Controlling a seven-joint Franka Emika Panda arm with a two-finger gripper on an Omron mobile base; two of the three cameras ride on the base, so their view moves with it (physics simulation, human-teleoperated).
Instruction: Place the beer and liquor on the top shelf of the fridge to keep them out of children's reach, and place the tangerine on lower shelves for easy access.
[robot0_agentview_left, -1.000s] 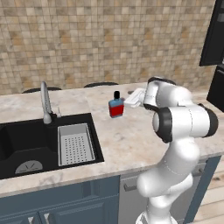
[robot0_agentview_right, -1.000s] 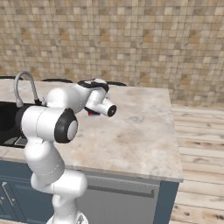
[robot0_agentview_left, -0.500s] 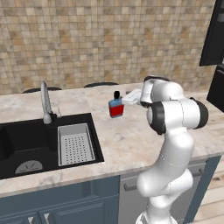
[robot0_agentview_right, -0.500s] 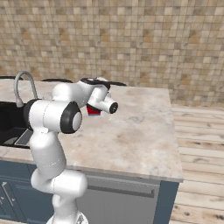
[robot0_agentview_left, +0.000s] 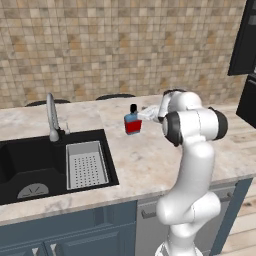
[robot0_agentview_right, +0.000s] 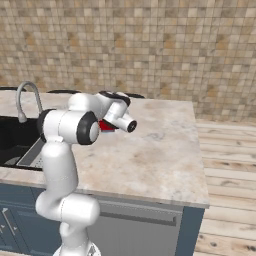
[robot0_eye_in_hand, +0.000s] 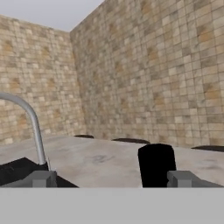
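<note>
Your gripper spread wide, empty, level w/ liquor cap. Liquor upright on counter, just R of sink, near faucet.

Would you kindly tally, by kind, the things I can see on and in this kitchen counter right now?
Bottles: 1, the liquor, standing upright on the counter
Faucets: 1, the faucet
Sinks: 1, the sink
Drain racks: 1, the rack in the sink
Total: 4
</note>
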